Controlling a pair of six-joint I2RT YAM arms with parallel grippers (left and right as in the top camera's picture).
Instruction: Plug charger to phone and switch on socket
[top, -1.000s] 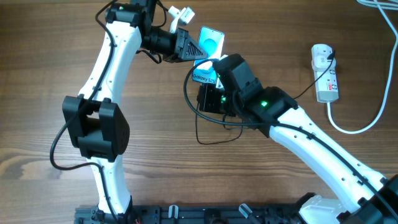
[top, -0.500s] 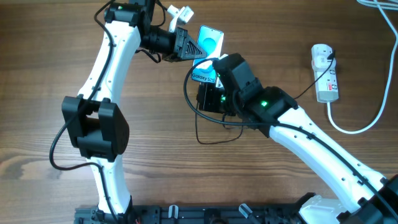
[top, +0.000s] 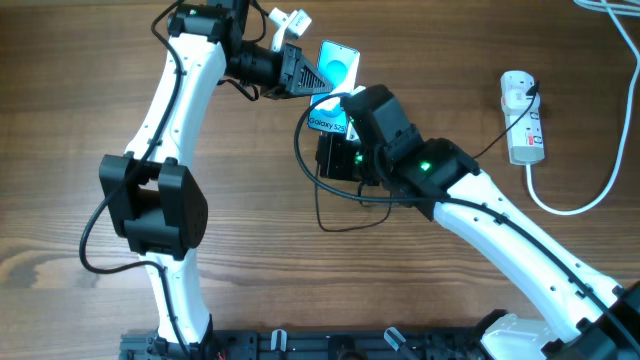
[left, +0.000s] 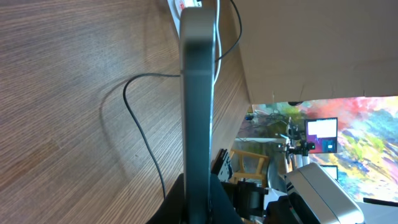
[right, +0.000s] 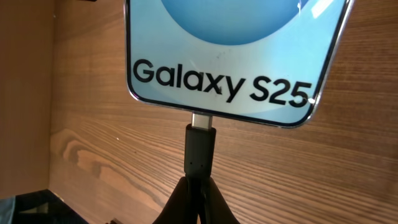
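Black and thin, the charger (right: 201, 152) has its plug end pinched tight in the right gripper (right: 199, 188), just below the phone (right: 230, 50). The plug's small silver tip touches the middle of the phone's short edge, right under the words "Galaxy S25". I cannot tell how deep it sits. The left gripper (left: 198, 204) is squeezed onto the phone and holds it up off the brown wood table (top: 60, 100). The left wrist sees the phone edge-on. The rest of the charger hangs in a loop below the phone and runs off to the right, to the socket (top: 525, 120). The socket lies well to the right of the phone, and its thick white cord (top: 580, 200) curls beside it.
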